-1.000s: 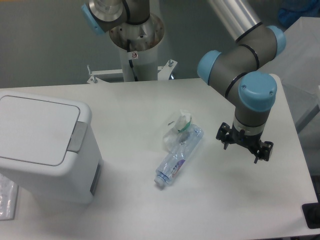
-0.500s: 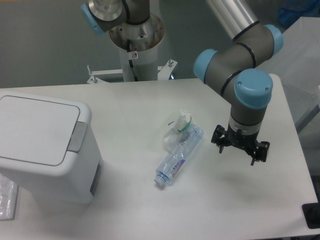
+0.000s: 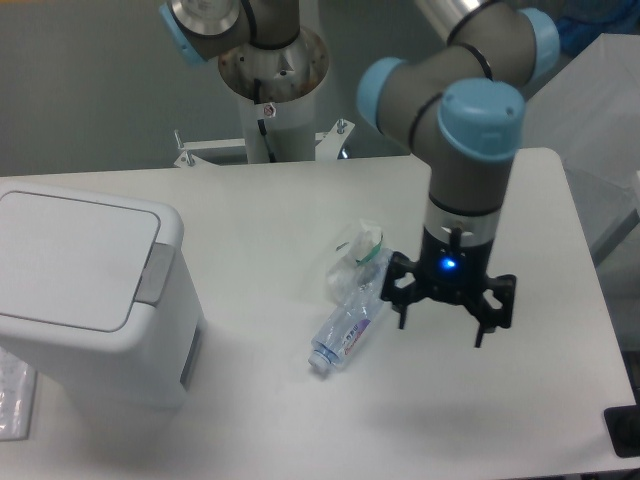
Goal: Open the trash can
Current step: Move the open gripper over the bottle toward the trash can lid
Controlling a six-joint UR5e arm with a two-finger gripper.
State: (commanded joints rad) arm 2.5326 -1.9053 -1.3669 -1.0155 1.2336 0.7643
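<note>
The trash can [image 3: 85,295] is a large white box-shaped bin at the left of the table. Its flat lid [image 3: 65,257] lies closed, with a grey push tab [image 3: 154,272] on its right edge. My gripper [image 3: 440,318] hangs right of centre above the table, pointing down, fingers spread wide and open, nothing between them. A blue light glows on its body. It is far to the right of the bin, just right of a clear plastic bottle [image 3: 355,315].
The crumpled clear bottle lies on its side at the table's centre with a bit of clear wrapping [image 3: 358,248] at its top end. A clear plastic item [image 3: 12,400] sticks out at the bin's lower left. The arm's base column [image 3: 270,90] stands behind the table.
The arm has swung left and risen toward the camera, bringing the gripper from the right side of the table to just beside the bottle. The gripper stays open. Bin and bottle are unmoved.
</note>
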